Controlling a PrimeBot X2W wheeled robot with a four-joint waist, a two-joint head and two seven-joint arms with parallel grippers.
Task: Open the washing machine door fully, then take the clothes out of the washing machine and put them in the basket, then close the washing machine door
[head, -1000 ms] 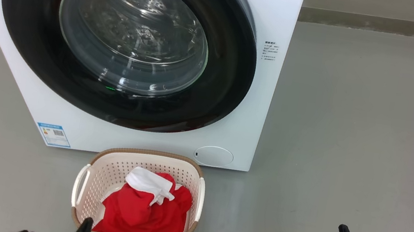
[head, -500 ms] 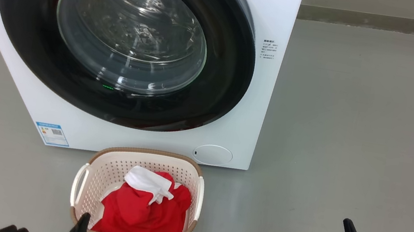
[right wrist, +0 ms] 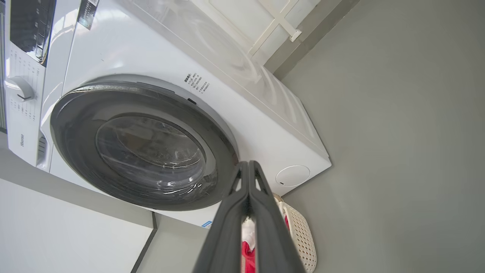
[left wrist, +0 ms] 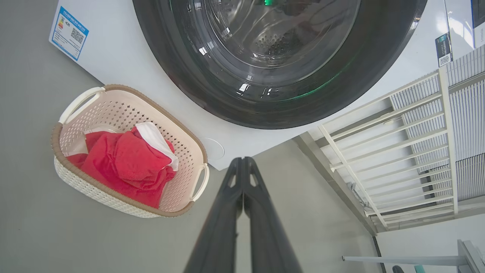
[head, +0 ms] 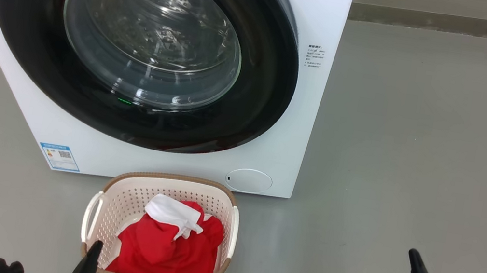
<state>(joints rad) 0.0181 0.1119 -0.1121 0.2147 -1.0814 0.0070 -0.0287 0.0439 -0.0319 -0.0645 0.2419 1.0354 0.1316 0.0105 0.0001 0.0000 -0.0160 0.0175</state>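
Both hands have risen slightly in the head view, each closed tight on nothing. Red clothes [head: 167,246] lie in the basket [head: 168,177], near the left hand [head: 95,246] and well apart from the right hand [head: 414,260]. The washing machine door [head: 256,85] is shut.

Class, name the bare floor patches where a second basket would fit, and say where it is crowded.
Widest: grey floor right of the washing machine, bordered by the back wall's base and the right gripper. Smaller: floor left of the basket, in front of the blue label. Crowded: the narrow strip between basket and machine, and by the left gripper.
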